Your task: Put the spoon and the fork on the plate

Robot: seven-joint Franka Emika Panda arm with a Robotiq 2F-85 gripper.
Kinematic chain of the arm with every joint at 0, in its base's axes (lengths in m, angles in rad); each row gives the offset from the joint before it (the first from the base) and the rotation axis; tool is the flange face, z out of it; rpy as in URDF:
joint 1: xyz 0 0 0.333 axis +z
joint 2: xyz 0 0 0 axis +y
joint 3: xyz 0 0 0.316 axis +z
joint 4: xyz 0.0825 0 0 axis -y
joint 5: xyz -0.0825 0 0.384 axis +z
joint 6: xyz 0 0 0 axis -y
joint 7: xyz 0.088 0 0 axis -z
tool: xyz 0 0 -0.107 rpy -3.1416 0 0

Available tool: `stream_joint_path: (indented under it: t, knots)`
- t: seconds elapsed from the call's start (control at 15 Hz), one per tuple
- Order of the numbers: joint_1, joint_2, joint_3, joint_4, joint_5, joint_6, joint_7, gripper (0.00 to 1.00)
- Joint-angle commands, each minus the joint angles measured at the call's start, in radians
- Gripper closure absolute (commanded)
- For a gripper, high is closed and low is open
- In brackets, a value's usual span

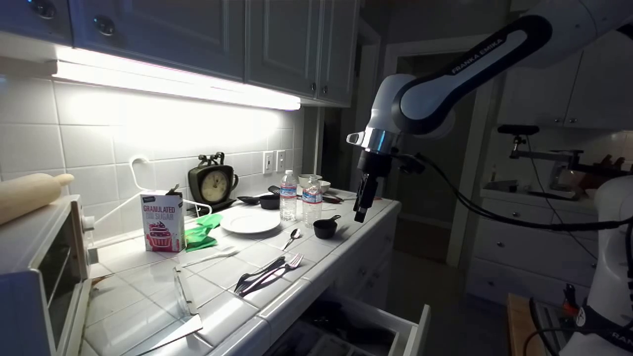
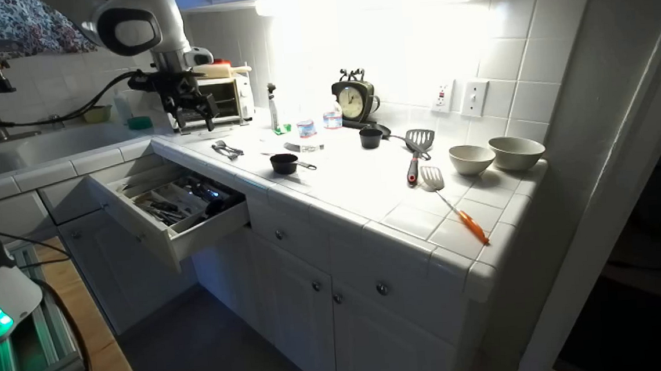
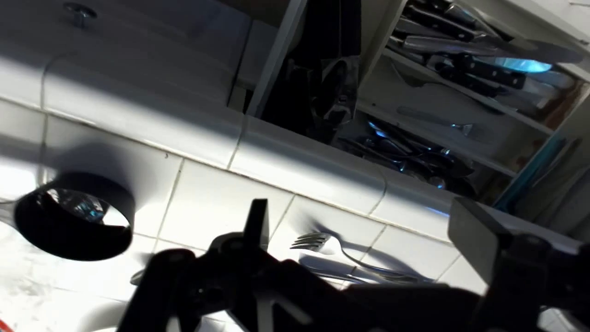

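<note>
White-tiled and glossy, the bench [image 1: 222,311] carries a round plate [image 1: 249,223] left of centre in an exterior view, the metal spoon [image 1: 294,234] and fork [image 1: 288,266] off it, lower right. A carton [image 1: 162,222] reads GRANULATED SUGAR. In the wrist view the end effector [image 3: 362,221] is spread wide, the bench edge running diagonally, a pulled-out drawer [image 3: 277,55] upper right.

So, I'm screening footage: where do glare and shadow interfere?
Both exterior views: the under-cabinet light bleaches the backsplash; in an exterior view, glare washes out the water bottles; in the wrist view, the fork casts a dark shadow and the pincer is mostly silhouette.
</note>
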Motion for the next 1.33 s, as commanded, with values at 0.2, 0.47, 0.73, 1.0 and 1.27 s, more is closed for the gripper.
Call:
stream_joint_path:
  t: [0.2,0.47,0.73,1.0,1.27]
  knots:
    - [-0.001,0.017,0.019,0.011,0.026,-0.002,-0.116,0.00]
    - [0.002,0.016,0.008,0.009,0.050,0.002,-0.187,0.00]
    - [0.014,0.047,0.006,0.030,0.064,0.029,-0.362,0.00]
    - [0.014,0.092,0.018,0.055,0.069,0.045,-0.482,0.00]
    - [0.020,0.141,0.046,0.072,0.179,0.114,-0.625,0.00]
